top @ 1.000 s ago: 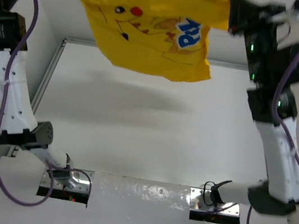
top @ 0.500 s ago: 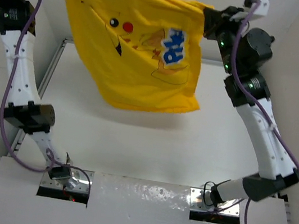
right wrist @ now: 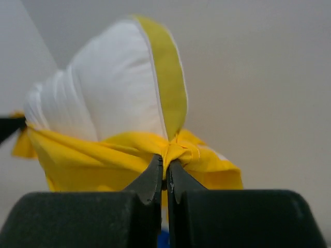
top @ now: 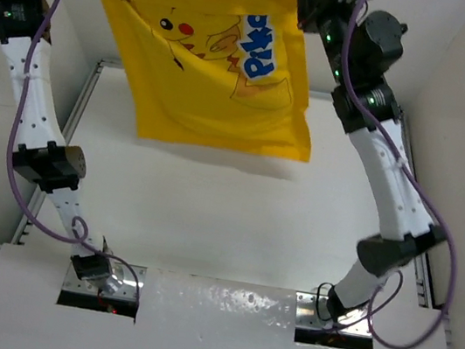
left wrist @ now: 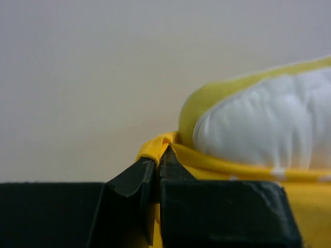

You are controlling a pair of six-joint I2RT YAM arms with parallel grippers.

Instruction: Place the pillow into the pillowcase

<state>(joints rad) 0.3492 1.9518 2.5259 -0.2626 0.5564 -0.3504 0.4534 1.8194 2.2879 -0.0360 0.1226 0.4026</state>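
The table (top: 233, 228) is brightly, evenly lit from above. A soft, faint shadow is thrown beneath the pillowcase (top: 210, 91), toward the far edge. Glare is caught on the glossy strip (top: 222, 297) at the near edge. Close up, the left gripper (left wrist: 156, 164) and right gripper (right wrist: 165, 166) are rendered soft and dark.

One fixed overhead view, two close wrist views

The top camera looks down from above and behind the arm bases, far enough to take in the table (top: 207, 224) and most of the hanging pillowcase (top: 214, 92). Each wrist camera sits just behind its own fingers, looking along them at very close range: the left gripper (left wrist: 158, 156) and right gripper (right wrist: 165, 160) fill the lower frame. Just past the tips, both wrist views share the pillowcase hem and the pillow (left wrist: 264, 124).
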